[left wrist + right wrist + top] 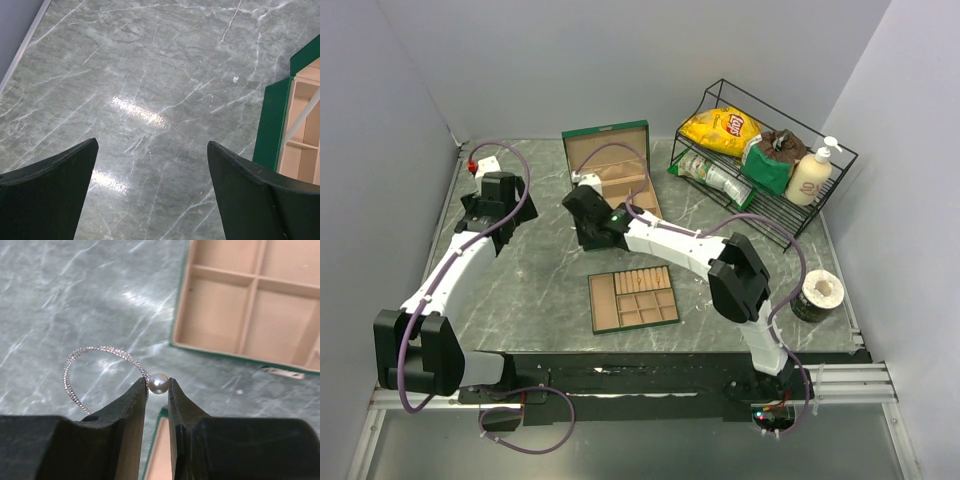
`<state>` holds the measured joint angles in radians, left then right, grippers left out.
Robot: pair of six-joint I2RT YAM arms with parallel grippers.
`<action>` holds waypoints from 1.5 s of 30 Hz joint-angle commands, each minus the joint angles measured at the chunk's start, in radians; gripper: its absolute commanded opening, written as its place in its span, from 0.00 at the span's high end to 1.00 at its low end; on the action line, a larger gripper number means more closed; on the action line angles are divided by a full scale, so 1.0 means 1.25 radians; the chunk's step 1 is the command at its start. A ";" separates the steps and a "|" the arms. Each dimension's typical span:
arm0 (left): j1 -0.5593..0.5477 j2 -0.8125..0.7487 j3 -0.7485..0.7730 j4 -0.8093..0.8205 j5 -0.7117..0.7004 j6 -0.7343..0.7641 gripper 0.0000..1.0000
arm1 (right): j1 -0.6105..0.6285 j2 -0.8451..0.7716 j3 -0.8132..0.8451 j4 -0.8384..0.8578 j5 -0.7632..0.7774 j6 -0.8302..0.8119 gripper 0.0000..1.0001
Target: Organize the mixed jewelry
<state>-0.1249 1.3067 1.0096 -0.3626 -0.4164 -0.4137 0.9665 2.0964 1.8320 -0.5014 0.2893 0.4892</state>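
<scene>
Nearest the arm bases, on the grey-green marbled worktop (520, 290), lies a flat tan divided tray (633, 298). Off to its right, close to the worktop's edge, stands a roll of tape (817, 295). Just beyond the tray, the right fingers (137, 395) are drawn narrow and pinch a small white pearl (158, 383) between their tips. The pearl sits on a thin, sparkling wire bangle (100, 351), whose loop curves away to the left of the tips in the wrist view, over the worktop and just short of the green box (250, 305). A tiny silvery clasp sits on that box's near wall. Well to the left, the left fingers (60, 175) stand wide apart with nothing between them, above the worktop, with the box's green wall at the right of their view. Farther back, the box shows its tan compartments and its raised lid. At the far right corner, a black wire rack (840, 155) holds a yellow chip bag (722, 128), a green packet (765, 165) and a pump bottle (812, 172).
</scene>
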 commanded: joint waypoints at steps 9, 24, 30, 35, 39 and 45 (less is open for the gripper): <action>-0.001 -0.008 0.008 0.025 0.013 -0.011 0.03 | -0.157 -0.056 0.001 0.017 0.012 -0.022 0.79; -0.001 0.030 0.023 0.009 0.050 0.002 0.04 | -0.245 0.097 0.139 -0.012 -0.012 -0.012 0.79; -0.001 0.031 0.023 0.013 0.059 0.005 0.04 | -0.255 0.137 0.174 -0.014 -0.013 -0.024 0.79; -0.001 0.035 0.024 0.011 0.053 0.007 0.04 | -0.261 0.170 0.201 -0.015 -0.009 -0.034 0.78; -0.001 0.050 0.033 0.003 0.058 0.008 0.04 | -0.264 0.188 0.212 0.002 -0.001 -0.040 0.78; -0.001 0.053 0.032 0.003 0.077 0.011 0.04 | -0.274 0.226 0.261 -0.004 0.007 -0.047 0.77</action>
<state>-0.1249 1.3720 1.0107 -0.3645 -0.3439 -0.4084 0.6411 2.3569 2.0853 -0.5255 0.2695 0.4469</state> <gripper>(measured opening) 0.966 0.282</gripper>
